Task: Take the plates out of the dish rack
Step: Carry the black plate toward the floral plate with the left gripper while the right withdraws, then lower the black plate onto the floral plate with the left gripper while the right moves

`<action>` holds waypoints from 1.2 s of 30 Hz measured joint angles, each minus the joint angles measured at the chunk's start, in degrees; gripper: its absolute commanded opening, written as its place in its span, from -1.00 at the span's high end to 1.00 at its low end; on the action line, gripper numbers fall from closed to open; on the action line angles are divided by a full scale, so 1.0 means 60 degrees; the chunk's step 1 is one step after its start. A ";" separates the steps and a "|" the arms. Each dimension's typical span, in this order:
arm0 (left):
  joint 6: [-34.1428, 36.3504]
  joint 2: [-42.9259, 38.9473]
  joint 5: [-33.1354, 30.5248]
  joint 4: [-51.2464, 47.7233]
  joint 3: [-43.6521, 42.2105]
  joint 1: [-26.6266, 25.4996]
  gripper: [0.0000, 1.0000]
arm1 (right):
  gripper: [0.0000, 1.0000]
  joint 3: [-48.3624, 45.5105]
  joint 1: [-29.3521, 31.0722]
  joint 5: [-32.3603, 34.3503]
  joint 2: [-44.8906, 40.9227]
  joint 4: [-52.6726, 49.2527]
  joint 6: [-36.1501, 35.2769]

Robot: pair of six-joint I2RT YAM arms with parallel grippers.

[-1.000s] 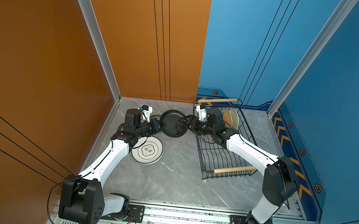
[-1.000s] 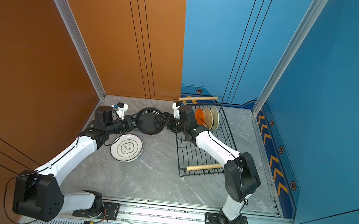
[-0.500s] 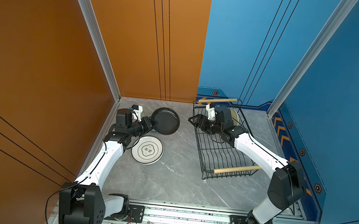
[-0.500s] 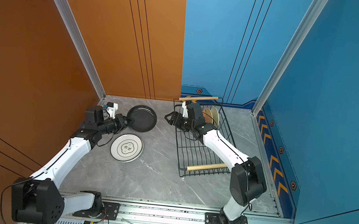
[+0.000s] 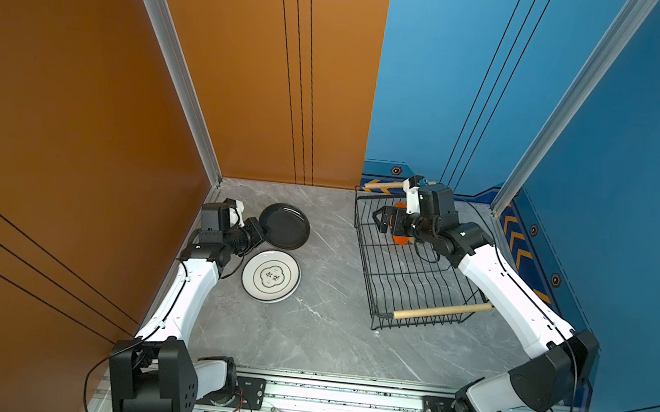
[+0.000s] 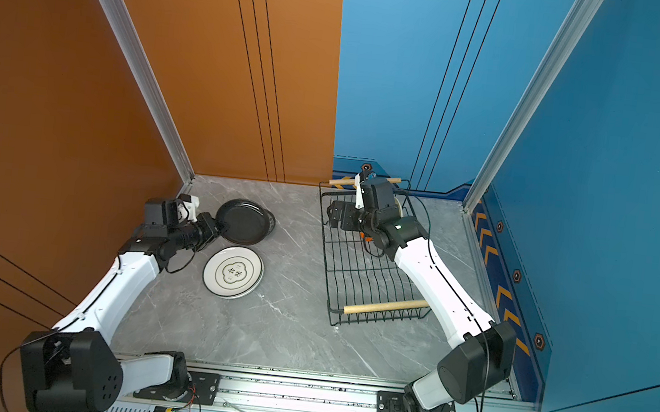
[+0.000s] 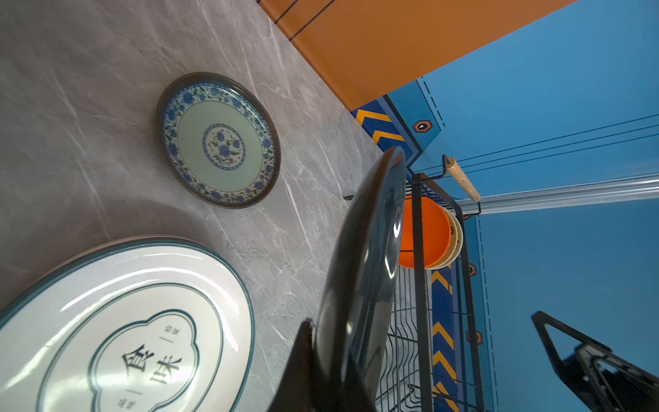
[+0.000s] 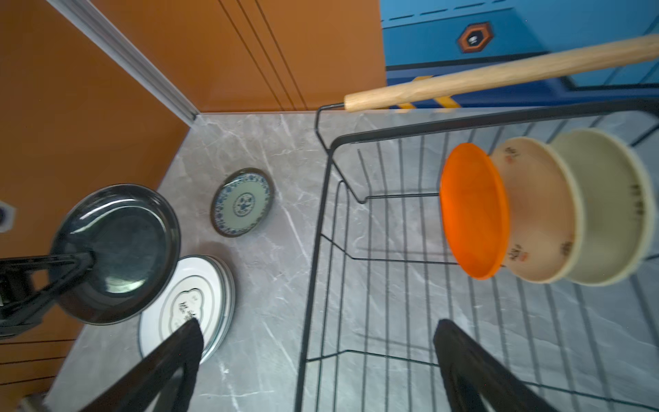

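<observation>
One dish rack point(image 5: 408, 282), three plates point(image 8: 535, 214) inside, one black plate point(image 5: 284, 226), one teal-patterned plate point(image 7: 218, 140), one white stack point(image 5: 271, 276)

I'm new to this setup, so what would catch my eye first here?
The left claw holds a black plate by its rim above the table, near the orange wall. At the rack's far end an orange plate stands on edge before two cream ones, the open right claw nearby.
</observation>
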 measured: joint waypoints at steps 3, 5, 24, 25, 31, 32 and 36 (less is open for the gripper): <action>0.0127 0.0368 -0.0317 -0.0171 0.0382 0.0066 1.00 | -1.00 0.0000 -0.0015 0.1151 -0.0270 -0.0466 -0.0637; 0.0204 0.0718 -0.0594 -0.0310 0.0729 0.0091 1.00 | -1.00 0.0000 -0.0018 0.1832 -0.0310 -0.0707 -0.0965; 0.0914 0.4517 -0.2495 -0.0594 0.3373 0.0233 1.00 | -1.00 -0.0892 -0.0423 0.4790 0.0168 -0.1231 -0.1803; 0.0943 0.4612 -0.2499 -0.0597 0.3432 0.0233 1.00 | -1.00 -0.0914 -0.0441 0.4776 0.0178 -0.1224 -0.1803; 0.0987 0.5115 -0.2510 -0.0521 0.3657 0.0233 1.00 | -1.00 -0.0973 -0.0463 0.4495 0.0248 -0.1184 -0.1785; 0.0987 0.5180 -0.2506 -0.0521 0.3676 0.0233 1.00 | -1.00 -0.0973 -0.0463 0.4430 0.0280 -0.1162 -0.1785; 0.1049 0.5439 -0.2524 -0.0477 0.3774 0.0233 1.00 | -1.00 -0.0973 -0.0459 0.4240 0.0466 -0.1137 -0.1781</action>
